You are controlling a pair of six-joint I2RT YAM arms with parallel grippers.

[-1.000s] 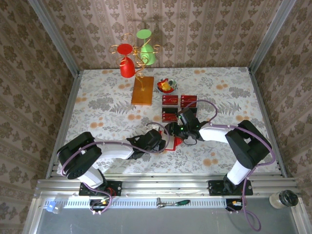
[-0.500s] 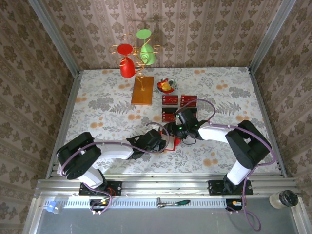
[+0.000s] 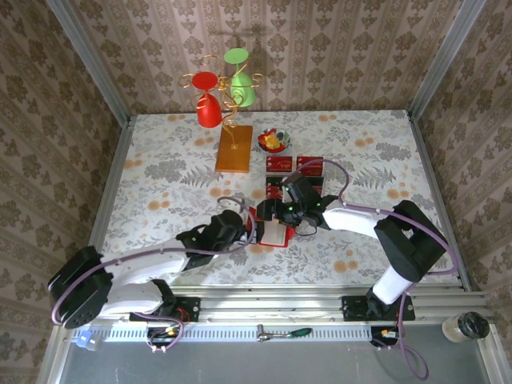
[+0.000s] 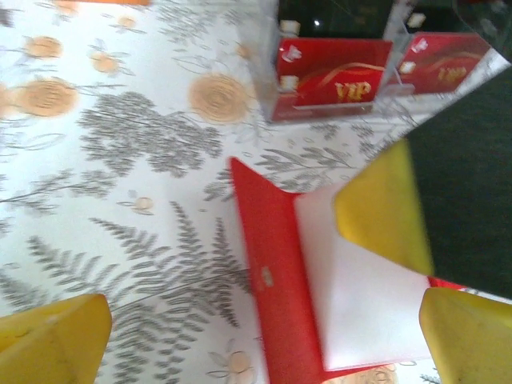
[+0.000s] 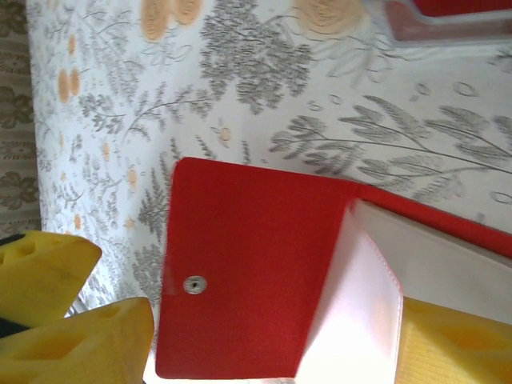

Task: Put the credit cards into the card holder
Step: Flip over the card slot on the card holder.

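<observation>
The holder (image 3: 272, 230) lies part open just below centre of the overhead view, red flap (image 4: 268, 280) on the left, pale inside (image 4: 360, 312) on the right, and I can see no card in it. The left claw (image 4: 256, 340) is spread wide, one finger over the table (image 3: 160, 184), the other over the pale side. The right claw (image 5: 268, 348) is spread too, straddling the holder, with one finger (image 4: 382, 210) touching the pale inside. I'd say the job now is to pin it open: press that finger down and lift the other arm straight up so the flap doesn't drag. The cards (image 4: 336, 76) sit in the clear tray (image 4: 262, 80) just above the holder — its walls will crowd a pinch. A cup stand (image 3: 228, 104) and a small bowl (image 3: 273, 142) sit further up, out of the way.
</observation>
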